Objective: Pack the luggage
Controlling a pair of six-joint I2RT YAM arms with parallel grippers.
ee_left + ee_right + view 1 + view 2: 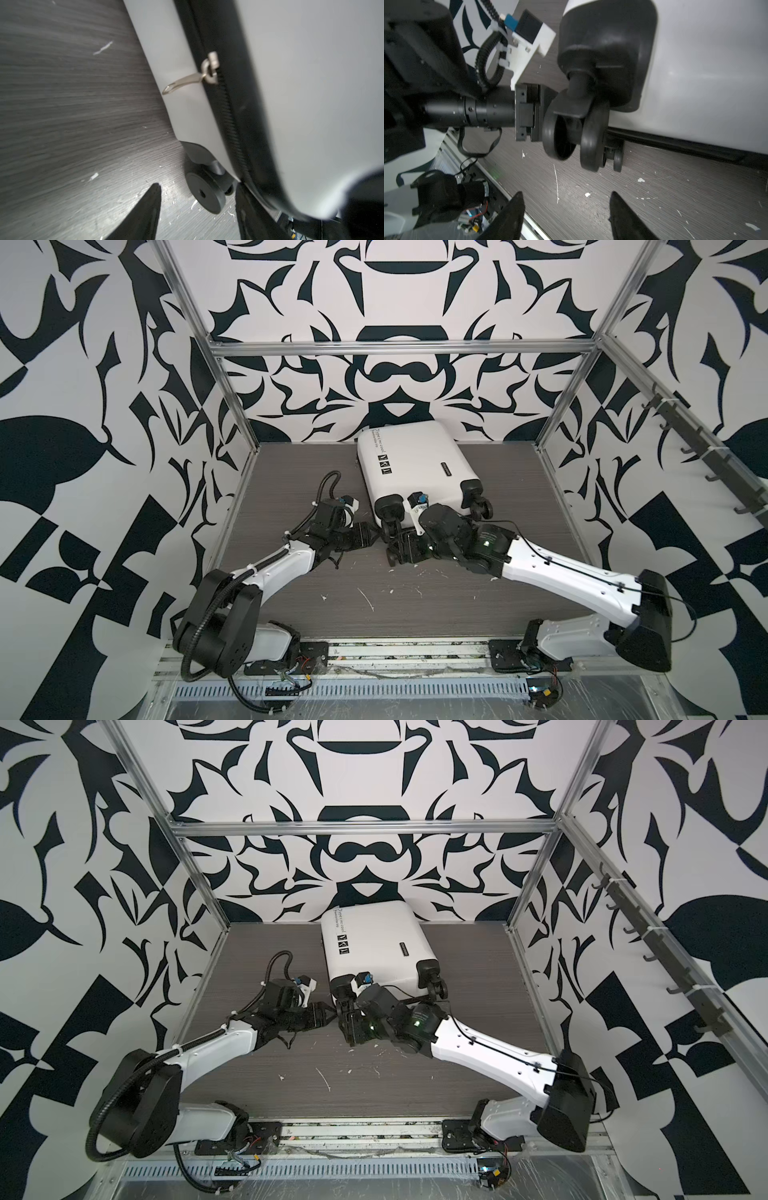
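Grey wood-grain tabletop (415, 593); luggage (411, 460) shut, inside hidden; left pincer (197, 186), right pincer (566, 194) both released, empty.

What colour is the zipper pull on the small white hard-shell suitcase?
Silvery metal. The zipper pull shows best in the left wrist view.

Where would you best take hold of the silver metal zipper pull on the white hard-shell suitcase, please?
Probably by the looped tab of the silver metal zipper pull, not its slider. It lies flat against the side of the white hard-shell suitcase, beside the black zipper track, so approach with the left gripper and pinch across its edges.
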